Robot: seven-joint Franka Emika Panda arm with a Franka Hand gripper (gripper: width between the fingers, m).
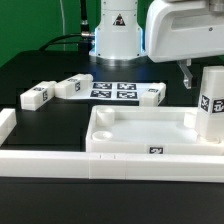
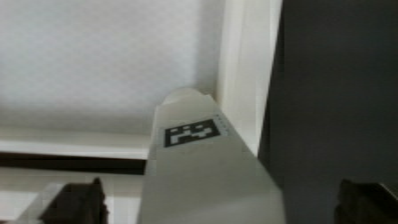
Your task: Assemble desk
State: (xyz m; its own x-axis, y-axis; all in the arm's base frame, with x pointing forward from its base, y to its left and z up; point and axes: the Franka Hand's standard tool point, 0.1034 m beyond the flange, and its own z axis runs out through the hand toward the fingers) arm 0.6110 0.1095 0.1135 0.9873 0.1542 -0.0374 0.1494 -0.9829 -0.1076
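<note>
The desk's white rimmed tabletop (image 1: 135, 128) lies flat near the front, hollow side up. One white tagged leg (image 1: 210, 102) stands upright in its corner at the exterior view's right. My gripper (image 1: 204, 72) hangs over that leg's top, with one grey finger (image 1: 187, 73) showing beside it. In the wrist view the leg (image 2: 205, 165) rises between my fingertips (image 2: 79, 203), with a gap on each side, so the gripper (image 2: 222, 206) is open and astride it. The tabletop (image 2: 107, 70) fills the space beyond. Three loose legs (image 1: 37, 95), (image 1: 75, 86), (image 1: 152, 94) lie on the black table.
The marker board (image 1: 112, 89) lies flat behind the tabletop, by the robot's base (image 1: 117, 40). A long low white border wall (image 1: 60, 162) runs along the front and turns up the exterior view's left side (image 1: 6, 122).
</note>
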